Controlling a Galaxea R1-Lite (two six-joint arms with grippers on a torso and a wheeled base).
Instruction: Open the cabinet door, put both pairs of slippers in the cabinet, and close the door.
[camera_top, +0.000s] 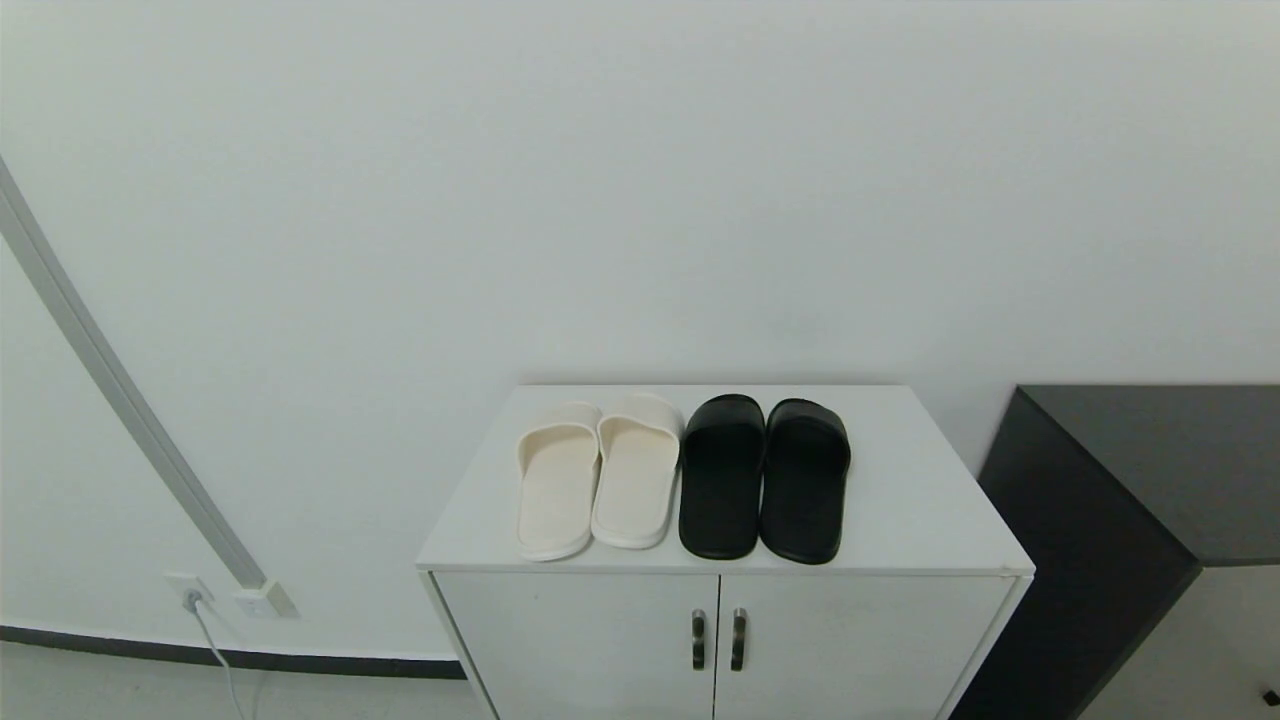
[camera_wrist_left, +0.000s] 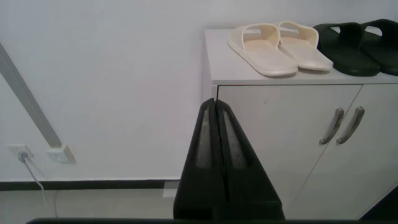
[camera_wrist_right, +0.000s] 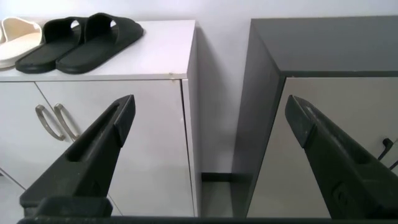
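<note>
A low white cabinet stands against a plain white wall, and both pairs of slippers sit on its flat top. The cream slippers lie on the left half of the top. They are open-toed slides with a broad band across the foot and smooth, pale soles. The black slippers have the same slide shape with a matte finish, and they lie around the middle of the top and just right of it. All four are lined up side by side in one row, toes toward the back edge at the wall and heels close to the front edge, each one touching or nearly touching the next. The right part of the top, out to its right edge, is bare. Below, the left door and right door are shut, and two slim metal handles stand upright just beside the centre seam. The left gripper is a little above the level of the top, near the cabinet's front left corner, with its dark fingers pressed together on nothing. The right gripper has its fingers spread wide apart and faces the gap between the white cabinet's right side and a dark cabinet beside it. On the wall to the left, a grey strip slants down to a socket with a white cable plugged in.
</note>
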